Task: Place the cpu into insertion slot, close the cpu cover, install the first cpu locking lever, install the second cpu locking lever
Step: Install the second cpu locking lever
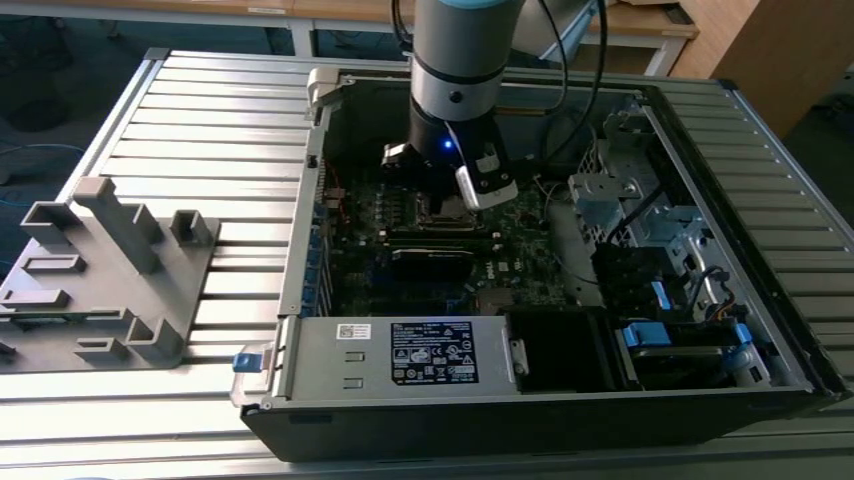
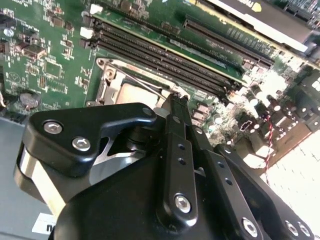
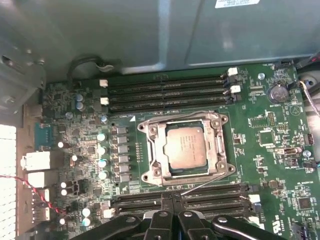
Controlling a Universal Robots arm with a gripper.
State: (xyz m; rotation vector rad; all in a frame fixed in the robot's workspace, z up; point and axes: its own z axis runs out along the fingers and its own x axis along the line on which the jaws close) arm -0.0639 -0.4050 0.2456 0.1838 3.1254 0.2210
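Motherboard (image 3: 260, 150): gripper (image 3: 167, 200) beside covered cpu (image 3: 184, 146).

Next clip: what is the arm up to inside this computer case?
A single robot arm reaches down into an open computer case and holds its gripper over the motherboard, at the edge of the insertion slot. The cpu already lies in the slot, and the cpu cover lies flat around it. In the first wrist view a thin locking lever sticks out at an angle beside the socket, close to the gripper's tip.
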